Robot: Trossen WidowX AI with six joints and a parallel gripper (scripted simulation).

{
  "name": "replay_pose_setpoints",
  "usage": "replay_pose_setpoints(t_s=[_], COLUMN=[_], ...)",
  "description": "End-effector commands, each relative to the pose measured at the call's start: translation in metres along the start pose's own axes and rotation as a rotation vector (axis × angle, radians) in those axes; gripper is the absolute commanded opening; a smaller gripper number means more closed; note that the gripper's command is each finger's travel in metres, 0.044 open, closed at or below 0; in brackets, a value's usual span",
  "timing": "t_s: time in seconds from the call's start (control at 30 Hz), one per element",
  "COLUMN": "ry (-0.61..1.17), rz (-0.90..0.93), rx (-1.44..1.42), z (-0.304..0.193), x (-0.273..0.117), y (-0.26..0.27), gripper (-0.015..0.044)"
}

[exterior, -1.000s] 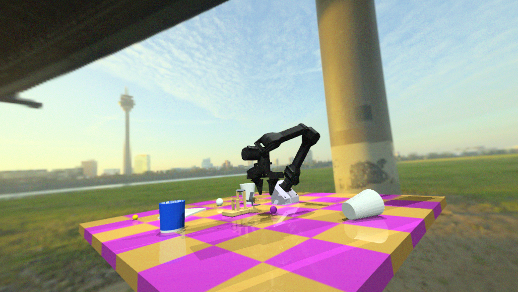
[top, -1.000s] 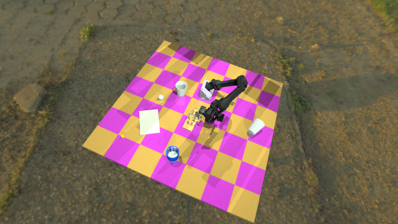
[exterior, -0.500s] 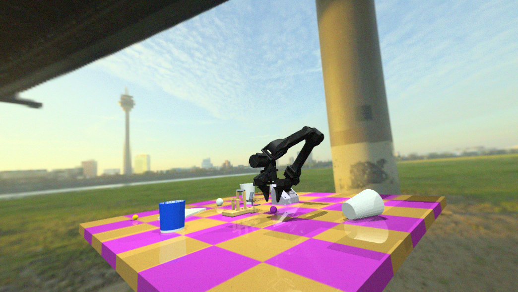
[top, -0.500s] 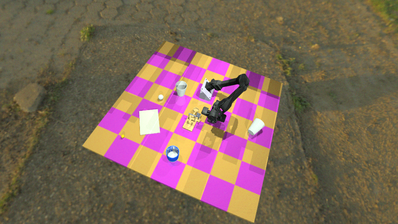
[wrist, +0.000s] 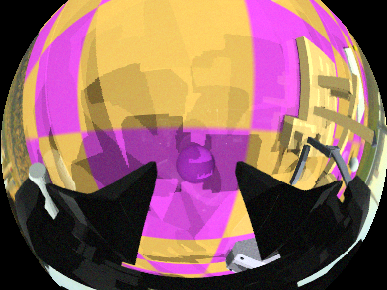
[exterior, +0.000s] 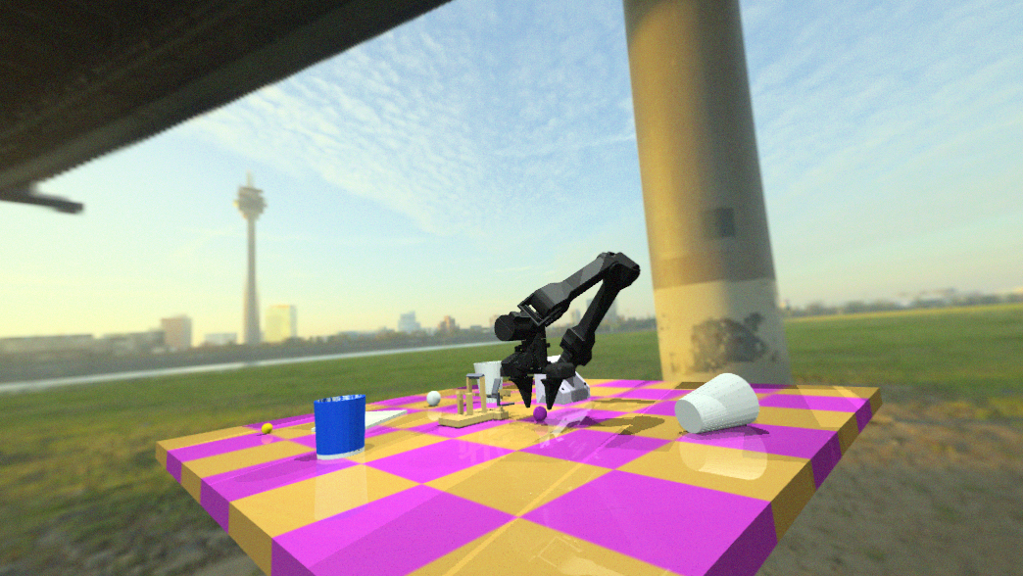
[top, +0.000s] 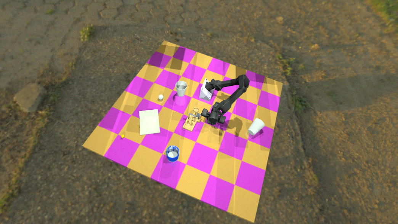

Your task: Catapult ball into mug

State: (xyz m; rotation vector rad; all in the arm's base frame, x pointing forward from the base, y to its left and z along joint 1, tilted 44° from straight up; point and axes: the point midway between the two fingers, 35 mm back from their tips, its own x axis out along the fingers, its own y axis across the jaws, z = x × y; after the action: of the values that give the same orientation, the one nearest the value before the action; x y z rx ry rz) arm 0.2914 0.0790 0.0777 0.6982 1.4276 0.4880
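Note:
A purple ball (exterior: 539,413) (wrist: 195,163) rests on the checkered table, hidden under the arm in the top view. My gripper (exterior: 539,406) is open and points down, low over the ball. In the wrist view the ball shows in the gap between the two separated fingertips, with space on both sides. The wooden catapult (top: 188,127) (exterior: 464,420) (wrist: 316,74) stands beside the gripper, to its left in the top and exterior views. The blue mug (top: 172,157) (exterior: 340,427) stands upright beyond the catapult, on the side away from the robot base.
A white cup (top: 180,90) stands near the robot base (top: 205,95). Another white cup (top: 256,127) (exterior: 722,405) lies on its side at the right. A white ball (top: 160,96) (exterior: 433,398), a pale flat panel (top: 149,122) and a yellow ball (top: 122,136) (exterior: 267,428) lie left of the catapult.

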Motion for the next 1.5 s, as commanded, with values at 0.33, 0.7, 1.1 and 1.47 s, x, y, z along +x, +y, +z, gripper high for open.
replay_pose_setpoints(t_s=[0.33,0.7,1.1,1.47], ry=[0.012,0.012,0.01,0.013], rz=[0.004,0.004,-0.012,-0.002], rx=[0.006,0.006,0.007,0.007], z=[-0.004,-0.004,0.003,-0.006], x=[0.017,0.017,-0.047,-0.108], y=[0.0,0.0,-0.005,-0.004], gripper=[0.0221,0.0089,0.0,0.0])
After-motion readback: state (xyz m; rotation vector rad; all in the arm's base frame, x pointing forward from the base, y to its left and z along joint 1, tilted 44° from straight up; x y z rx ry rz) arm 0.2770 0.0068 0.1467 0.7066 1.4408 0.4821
